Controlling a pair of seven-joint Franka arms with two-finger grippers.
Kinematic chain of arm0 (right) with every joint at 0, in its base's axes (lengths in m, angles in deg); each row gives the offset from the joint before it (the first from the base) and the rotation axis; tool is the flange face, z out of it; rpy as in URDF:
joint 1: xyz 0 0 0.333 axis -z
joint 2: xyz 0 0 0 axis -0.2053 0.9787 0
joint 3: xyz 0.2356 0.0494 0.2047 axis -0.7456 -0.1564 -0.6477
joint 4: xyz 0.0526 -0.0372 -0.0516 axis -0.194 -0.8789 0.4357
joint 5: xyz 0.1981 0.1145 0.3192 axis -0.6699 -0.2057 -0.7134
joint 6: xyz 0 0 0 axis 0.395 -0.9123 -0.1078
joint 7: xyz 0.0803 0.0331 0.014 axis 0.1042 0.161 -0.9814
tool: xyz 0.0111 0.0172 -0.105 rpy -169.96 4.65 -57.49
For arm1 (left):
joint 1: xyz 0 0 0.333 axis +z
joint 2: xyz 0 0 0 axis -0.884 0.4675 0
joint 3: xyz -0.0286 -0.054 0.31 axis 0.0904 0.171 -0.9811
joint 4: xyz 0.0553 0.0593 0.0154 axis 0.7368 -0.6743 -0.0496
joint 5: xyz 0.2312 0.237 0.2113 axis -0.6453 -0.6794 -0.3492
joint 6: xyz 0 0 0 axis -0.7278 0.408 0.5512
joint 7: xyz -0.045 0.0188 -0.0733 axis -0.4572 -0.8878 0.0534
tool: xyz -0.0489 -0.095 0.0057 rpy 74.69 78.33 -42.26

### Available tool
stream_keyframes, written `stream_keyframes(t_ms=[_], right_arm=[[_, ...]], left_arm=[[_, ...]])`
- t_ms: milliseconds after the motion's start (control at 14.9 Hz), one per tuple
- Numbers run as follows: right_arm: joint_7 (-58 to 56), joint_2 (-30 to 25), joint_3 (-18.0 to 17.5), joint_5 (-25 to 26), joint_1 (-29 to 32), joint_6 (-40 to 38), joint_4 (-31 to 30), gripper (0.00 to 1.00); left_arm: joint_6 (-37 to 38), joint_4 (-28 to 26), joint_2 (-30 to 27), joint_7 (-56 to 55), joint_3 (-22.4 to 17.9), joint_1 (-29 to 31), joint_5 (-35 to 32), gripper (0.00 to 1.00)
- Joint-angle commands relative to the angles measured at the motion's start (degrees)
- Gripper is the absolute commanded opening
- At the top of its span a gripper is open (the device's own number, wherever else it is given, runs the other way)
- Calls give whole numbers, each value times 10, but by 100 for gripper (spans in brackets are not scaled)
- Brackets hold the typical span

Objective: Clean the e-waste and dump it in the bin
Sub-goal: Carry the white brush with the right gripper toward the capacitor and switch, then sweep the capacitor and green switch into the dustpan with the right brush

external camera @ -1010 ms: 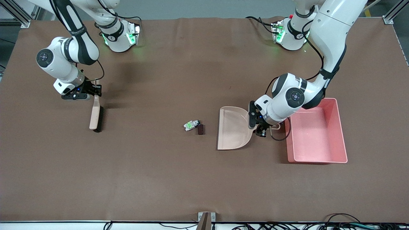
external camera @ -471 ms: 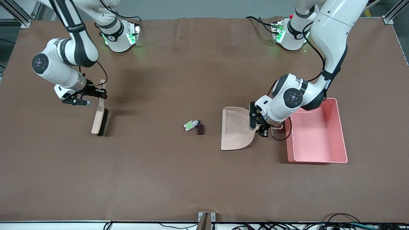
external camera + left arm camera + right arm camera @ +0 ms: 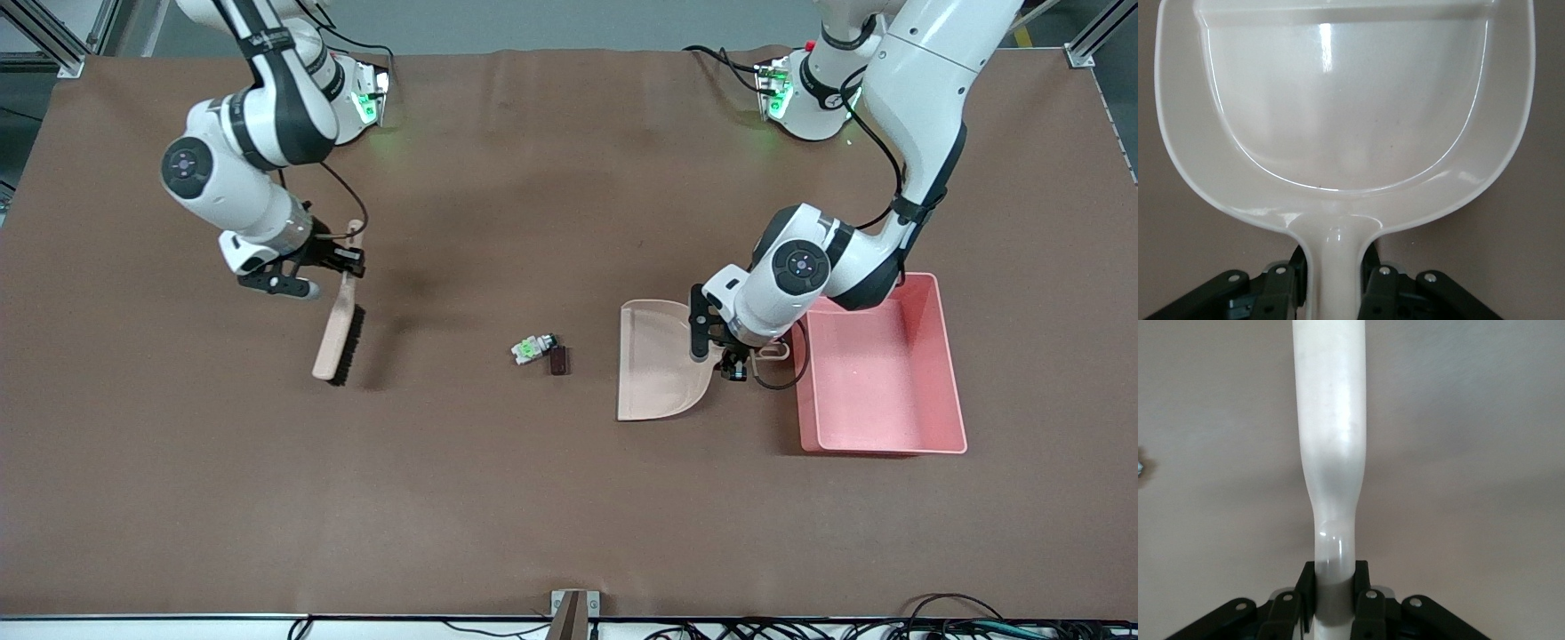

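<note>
Plainly we sweep, not pinch, the light, skittery e-waste (image 3: 539, 352) beside the dustpan (image 3: 658, 373): left end effector (image 3: 731, 357) clamps its handle, right end effector (image 3: 331, 260) clamps the brush (image 3: 339, 327).

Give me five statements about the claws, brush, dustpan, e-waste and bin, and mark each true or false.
1. The right claw is shut on the brush handle. True.
2. The left claw hangs open over the bin. False: it is shut on the dustpan handle, beside the bin.
3. The e-waste lies on the table between brush and dustpan. True.
4. The e-waste is already in the dustpan. False: the dustpan is bare inside and both pieces lie on the table, apart from it.
5. The dustpan lies inside the bin. False: it sits between the bin and the e-waste.
</note>
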Motion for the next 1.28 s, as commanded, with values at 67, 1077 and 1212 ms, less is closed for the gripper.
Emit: stream_keyframes(t_ms=[67, 1077, 1212], right_arm=[[97, 56, 7, -15, -78, -3, 52, 0], [214, 247, 9, -6, -244, 55, 216, 0], [214, 249, 9, -5, -251, 55, 216, 0]], left_arm=[[9, 9, 2, -7, 1, 0, -15, 0], [9, 10, 2, -8, 5, -20, -15, 0], [9, 10, 3, -9, 5, -25, -15, 0]])
